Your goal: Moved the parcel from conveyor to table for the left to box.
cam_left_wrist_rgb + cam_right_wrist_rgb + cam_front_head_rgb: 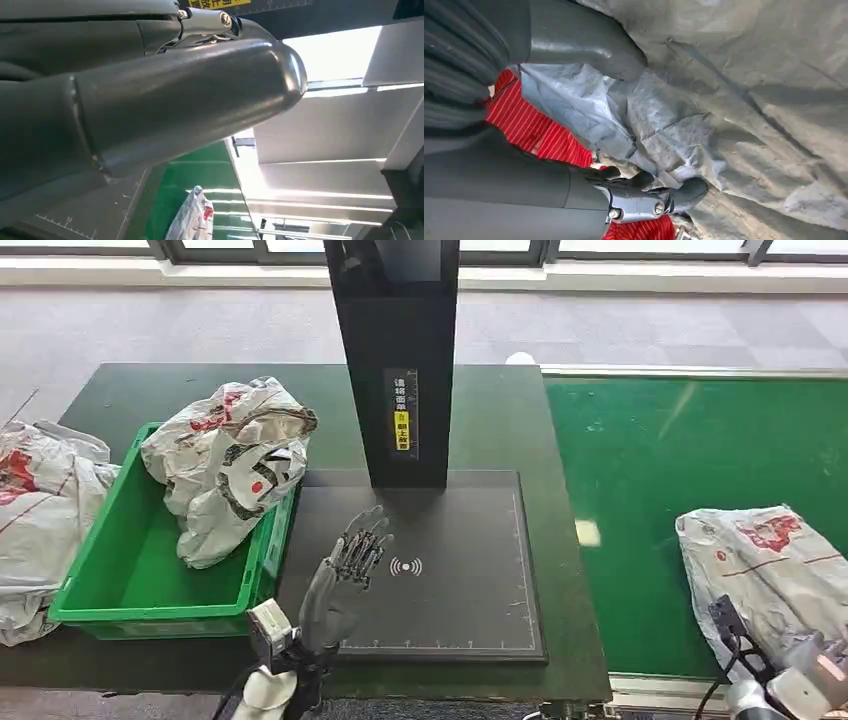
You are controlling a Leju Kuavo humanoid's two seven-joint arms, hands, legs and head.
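Two hands were at work as seen from the head view. The left hand [352,565] hung open, fingers spread and holding nothing, above the dark scanning pad [440,570] on the black table [500,420]. Just beyond its fingertips rose the black scanner column [398,360]; to its outer side sat the green box [150,570], with a crumpled white parcel bag [235,465] slumped over the box's far corner and another bag [35,510] lying past the box at the table's edge. Well off to the left hand's inner side, the parcel [770,570], a white bag with red print, lay on the green conveyor [660,470]. The right hand [800,675] sat at the parcel's near edge, mostly cut off by the frame, so its hold could not be judged from there.

From the left wrist view, the left hand's thick grey thumb [200,100] stretched out bare, gripping nothing. Beyond it lay the ruled edge of the pad [90,220], then the conveyor [200,170], with the parcel [192,220] far off past the thumb.

From the right wrist view, the right hand [574,125] was pressed into the parcel [724,125]. Its thumb [594,50] bore on the grey crumpled plastic on one side while dark fingers [654,195] curled against it on the other, a fold of the bag bunched between them. Red striped cloth [539,130] showed beyond the bag's edge.
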